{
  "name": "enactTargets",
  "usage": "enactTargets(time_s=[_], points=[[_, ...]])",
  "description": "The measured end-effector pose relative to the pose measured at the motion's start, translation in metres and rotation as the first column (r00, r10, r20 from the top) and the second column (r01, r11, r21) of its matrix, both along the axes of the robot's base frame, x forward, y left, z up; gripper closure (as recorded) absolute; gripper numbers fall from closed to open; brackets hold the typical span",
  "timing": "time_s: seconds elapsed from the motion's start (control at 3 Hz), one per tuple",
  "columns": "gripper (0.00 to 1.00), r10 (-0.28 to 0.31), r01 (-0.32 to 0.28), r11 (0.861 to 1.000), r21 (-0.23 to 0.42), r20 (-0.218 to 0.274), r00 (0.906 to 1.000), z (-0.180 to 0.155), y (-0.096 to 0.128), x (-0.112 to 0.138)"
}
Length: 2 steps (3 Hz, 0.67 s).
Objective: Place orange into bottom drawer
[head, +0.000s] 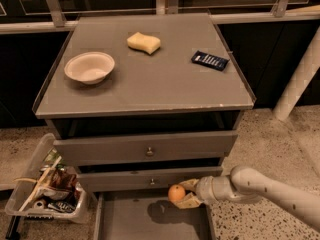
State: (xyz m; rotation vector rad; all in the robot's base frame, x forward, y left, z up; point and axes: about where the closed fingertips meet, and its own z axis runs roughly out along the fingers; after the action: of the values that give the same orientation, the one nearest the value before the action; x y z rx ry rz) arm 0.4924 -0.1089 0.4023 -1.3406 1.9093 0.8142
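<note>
Noted: pincer (184, 194) pinching orange (176, 193) over open bottom drawer (130, 223) (close under the middle drawer (120, 180)); dropped from here, it could bounce out.

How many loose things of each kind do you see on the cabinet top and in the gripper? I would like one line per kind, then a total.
white bowl: 1, on the cabinet top
yellow sponge: 1, on the cabinet top
dark blue packet: 1, on the cabinet top
orange: 1, held in the gripper above the open bottom drawer
Total: 4
</note>
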Motion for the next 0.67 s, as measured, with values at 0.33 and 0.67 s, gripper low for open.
enactTargets(time_s=[0.33, 0.67], points=[[1.00, -0.013, 0.012, 1.000, -0.022, -0.044, 0.9989, -0.052, 0.009, -0.006], [1.00, -0.073, 0.070, 0.995, -0.074, -0.032, 0.9969, -0.123, 0.007, -0.012]])
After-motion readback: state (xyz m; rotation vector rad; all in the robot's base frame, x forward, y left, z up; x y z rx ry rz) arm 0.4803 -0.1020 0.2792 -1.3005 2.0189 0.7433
